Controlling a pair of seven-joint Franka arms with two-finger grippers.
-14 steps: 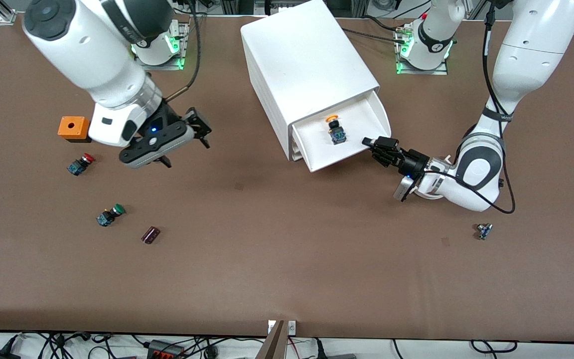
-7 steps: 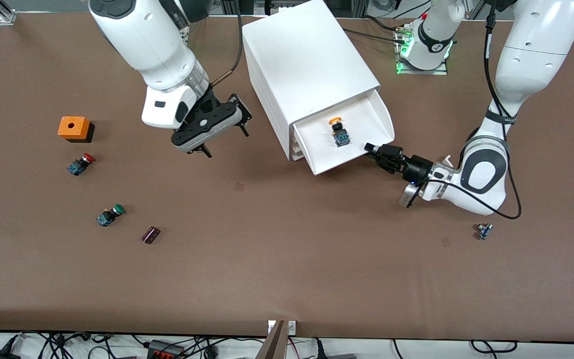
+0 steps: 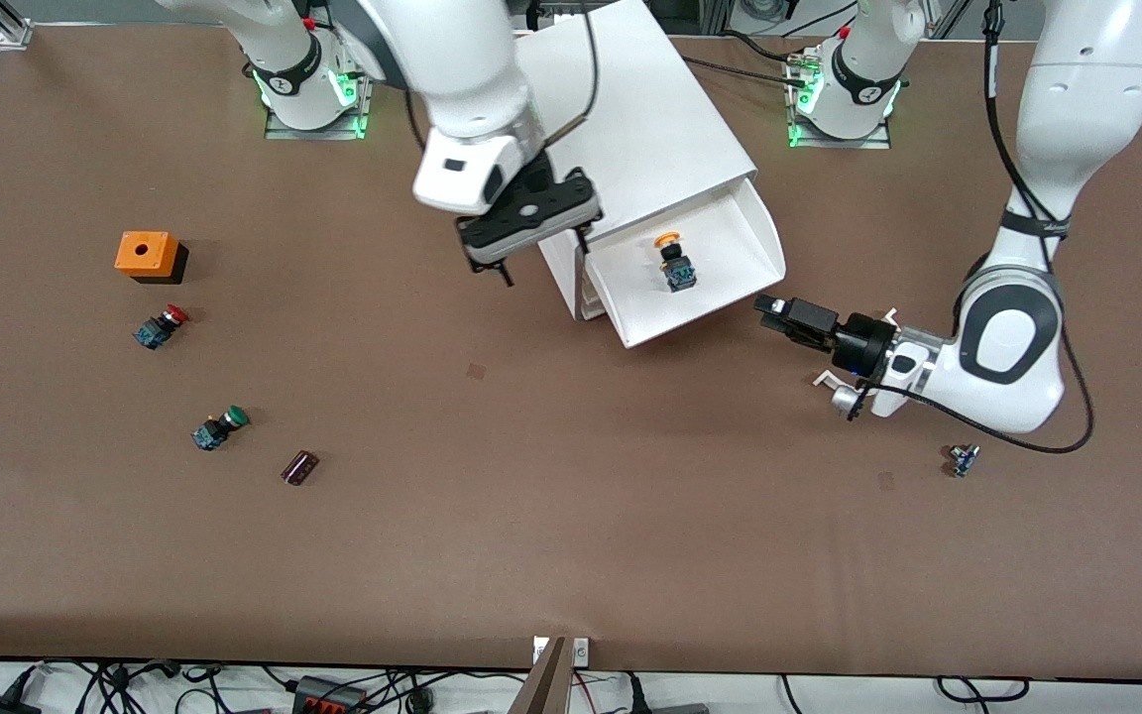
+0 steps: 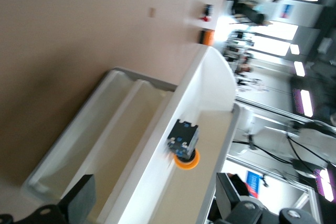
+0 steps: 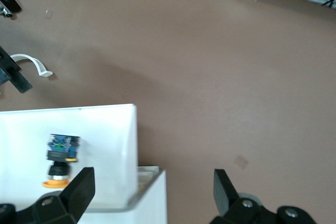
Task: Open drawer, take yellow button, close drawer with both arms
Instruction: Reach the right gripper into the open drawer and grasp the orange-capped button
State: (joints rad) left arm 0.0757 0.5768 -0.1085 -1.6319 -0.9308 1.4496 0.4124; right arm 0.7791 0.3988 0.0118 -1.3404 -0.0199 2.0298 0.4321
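Since the orange-yellow button (image 3: 672,262) lies in the pulled-out top drawer (image 3: 720,297), the right gripper (image 3: 534,241), jaws spread, should be centred over it; the left gripper (image 3: 779,314), empty, waits beside the drawer.

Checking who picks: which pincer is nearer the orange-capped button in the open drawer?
Left. The right pincer hangs over the cabinet beside the drawer; the button lies inside. The left pincer is off the drawer's front corner.

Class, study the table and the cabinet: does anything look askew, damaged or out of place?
Nothing looks damaged or spilled. The cabinet sits at an angle to the table's edges, its top drawer pulled out with the orange-capped button lying on its side inside. The left gripper is open just off the drawer; the right gripper, open, hangs beside the cabinet.
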